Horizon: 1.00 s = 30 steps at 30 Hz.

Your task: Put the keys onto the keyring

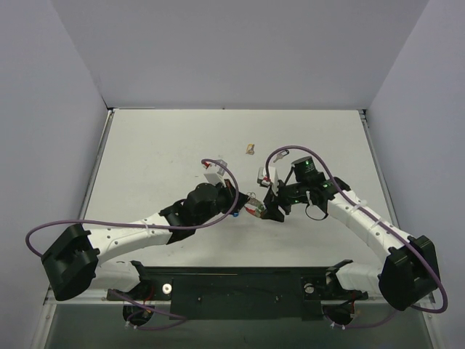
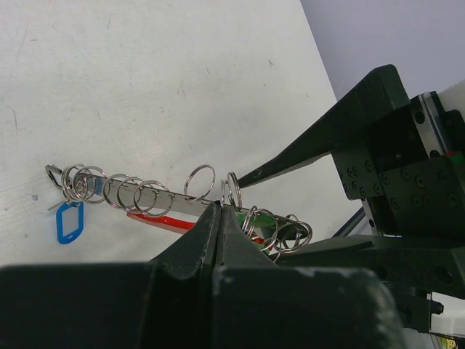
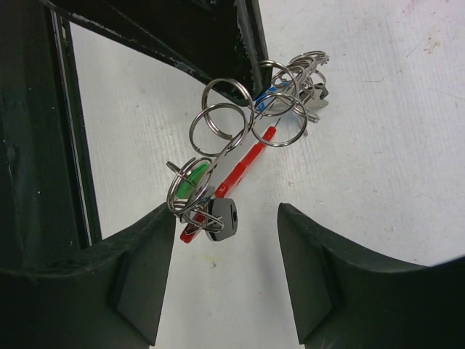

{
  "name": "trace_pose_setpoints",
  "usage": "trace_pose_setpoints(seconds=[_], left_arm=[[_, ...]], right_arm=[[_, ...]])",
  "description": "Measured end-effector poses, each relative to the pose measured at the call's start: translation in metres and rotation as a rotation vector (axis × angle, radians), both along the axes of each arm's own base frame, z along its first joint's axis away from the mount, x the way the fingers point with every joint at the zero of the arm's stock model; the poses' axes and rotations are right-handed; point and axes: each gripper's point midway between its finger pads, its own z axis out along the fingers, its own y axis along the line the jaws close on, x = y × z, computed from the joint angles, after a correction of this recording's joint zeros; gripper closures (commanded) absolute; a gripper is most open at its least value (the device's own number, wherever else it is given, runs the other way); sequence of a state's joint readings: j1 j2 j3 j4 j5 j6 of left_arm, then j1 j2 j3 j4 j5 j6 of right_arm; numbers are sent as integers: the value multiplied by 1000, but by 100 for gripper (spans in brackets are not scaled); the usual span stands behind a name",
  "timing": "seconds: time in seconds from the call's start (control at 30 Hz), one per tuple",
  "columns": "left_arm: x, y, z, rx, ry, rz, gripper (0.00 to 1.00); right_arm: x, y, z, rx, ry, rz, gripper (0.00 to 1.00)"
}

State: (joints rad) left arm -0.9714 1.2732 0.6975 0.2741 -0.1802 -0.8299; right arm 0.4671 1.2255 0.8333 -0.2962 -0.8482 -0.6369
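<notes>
A silver metal strip (image 2: pixel 171 202) carries several split keyrings (image 2: pixel 198 182), with a red tag (image 2: pixel 156 220), a blue tag (image 2: pixel 70 222) and a green tag (image 2: pixel 254 218) among them. My left gripper (image 2: pixel 218 211) is shut on the strip near its middle and holds it above the table. In the right wrist view the ring bunch (image 3: pixel 232 127) hangs between the arms, with a black-headed key (image 3: pixel 223 218) at its near end and small grey keys (image 3: pixel 316 102) at the far end. My right gripper (image 3: pixel 225 240) is open, its left finger (image 3: pixel 145 269) touching the lowest rings. From above, both grippers meet at the bunch (image 1: pixel 254 206).
A small tan lump (image 1: pixel 249 148) lies on the white table (image 1: pixel 160 145) behind the grippers. Grey walls stand left, right and behind. A black rail (image 1: pixel 240 283) runs along the near edge between the arm bases.
</notes>
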Motion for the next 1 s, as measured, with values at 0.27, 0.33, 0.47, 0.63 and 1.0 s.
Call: trace_pose_setpoints(seconds=[0.27,0.33,0.47,0.63,1.0], left_arm=[[0,0,0,-4,4,0,100],[0,0,1,-6,3,1,100],[1,1,3,-17,6,6,100],[1,-1,11,-52,3,9,100],[1,2,14,-96,18,16,100]], right_arm=[[10,-2,-5,-7,-17,-53,57],[11,-4,-8,-12,-16,-66,58],[11,-7,-15,-19,-8,-82,61],[11,-7,-17,-11,-3,-86,65],[6,-1,-8,47,2,-51,76]])
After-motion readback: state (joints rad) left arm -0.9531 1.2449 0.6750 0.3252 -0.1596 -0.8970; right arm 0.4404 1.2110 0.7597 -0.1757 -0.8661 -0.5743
